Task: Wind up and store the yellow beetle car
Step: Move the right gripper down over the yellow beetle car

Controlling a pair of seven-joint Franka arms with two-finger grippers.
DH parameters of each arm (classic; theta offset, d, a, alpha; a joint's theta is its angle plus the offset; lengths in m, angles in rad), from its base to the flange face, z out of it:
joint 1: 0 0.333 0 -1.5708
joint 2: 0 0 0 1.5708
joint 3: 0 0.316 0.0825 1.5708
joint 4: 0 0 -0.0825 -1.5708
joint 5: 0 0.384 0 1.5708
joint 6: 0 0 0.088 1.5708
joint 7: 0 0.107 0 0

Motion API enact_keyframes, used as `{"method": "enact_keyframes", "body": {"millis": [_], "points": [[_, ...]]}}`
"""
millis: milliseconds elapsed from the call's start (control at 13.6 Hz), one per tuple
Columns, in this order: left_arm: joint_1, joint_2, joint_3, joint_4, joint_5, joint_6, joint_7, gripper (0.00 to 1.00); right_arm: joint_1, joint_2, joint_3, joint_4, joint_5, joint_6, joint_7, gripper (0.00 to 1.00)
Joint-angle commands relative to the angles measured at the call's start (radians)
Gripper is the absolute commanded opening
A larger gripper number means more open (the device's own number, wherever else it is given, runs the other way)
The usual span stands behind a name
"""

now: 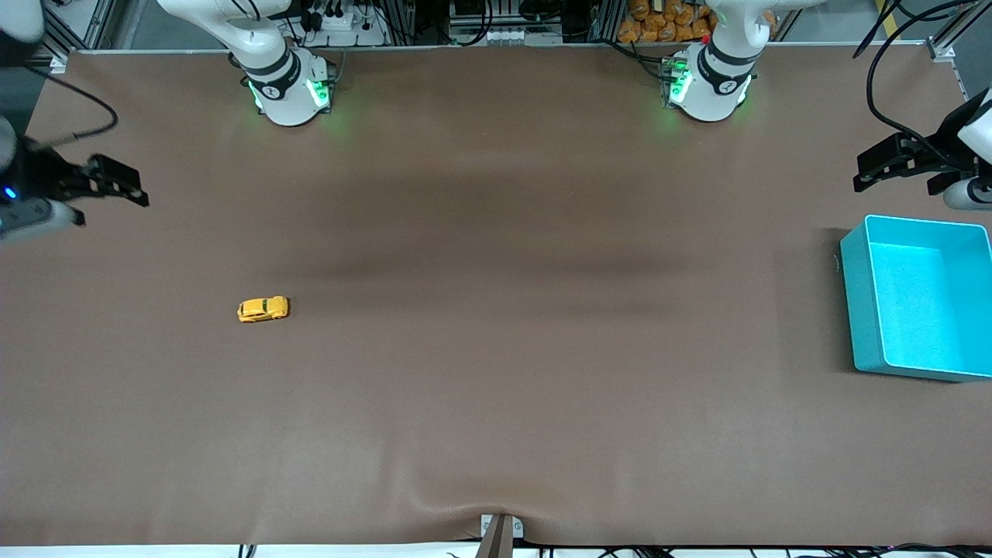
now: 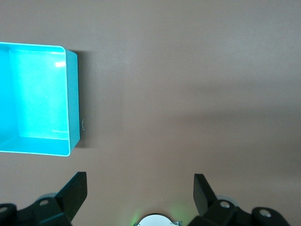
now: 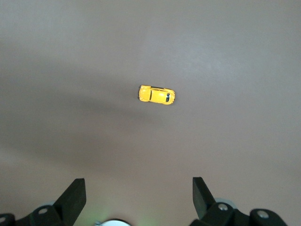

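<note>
Out on the brown cloth-covered table (image 1: 496, 403) sits the tiny yellow-orange beetle-shaped toy car (image 1: 263, 309), on its wheels toward the right arm's end, with bare cloth all round it and nothing touching it. About as far from the front camera, at the left arm's end, the teal rectangular plastic bin (image 1: 856, 310) stands upright with nothing in it, well apart from the car. Farther away, the right gripper (image 1: 116, 186) hangs over the table edge at its own end, jaws spread wide and holding nothing; its wrist view looks down on the car ahead of the fingers (image 3: 73, 200). The left gripper (image 1: 891, 163) waits over its own end beside the bin, jaws just as wide and empty. To my eye nothing has begun, so the first step would fall to the right arm: come down over the car with the fingers square across its narrow sides, low on the body, and close gently, since so small and rounded a shell could squirt out or roll on its wheels if pinched off-centre.
</note>
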Motion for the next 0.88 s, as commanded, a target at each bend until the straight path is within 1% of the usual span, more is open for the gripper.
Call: {"method": "enact_keyframes", "body": {"millis": [0, 147, 441, 662, 809], "points": [[-0.004, -0.005, 0.002, 0.005, 0.019, -0.008, -0.008, 1.0, -0.012, 0.02, 0.0, -0.082, -0.012, 0.074, -0.184, 1.0], [-0.004, -0.005, 0.004, 0.005, 0.02, -0.008, -0.01, 1.0, -0.004, 0.02, 0.0, -0.155, -0.012, 0.149, -0.266, 1.0], [-0.005, -0.004, 0.004, 0.003, 0.02, -0.008, -0.014, 1.0, 0.001, 0.022, 0.001, -0.284, -0.013, 0.313, -0.529, 1.0], [-0.004, -0.004, 0.002, 0.005, 0.018, -0.006, -0.016, 1.0, 0.001, 0.078, 0.001, -0.315, -0.027, 0.404, -0.672, 1.0], [-0.004, -0.004, 0.002, 0.003, 0.021, -0.008, -0.016, 1.0, 0.002, 0.118, 0.001, -0.347, -0.027, 0.523, -0.811, 1.0]]}}
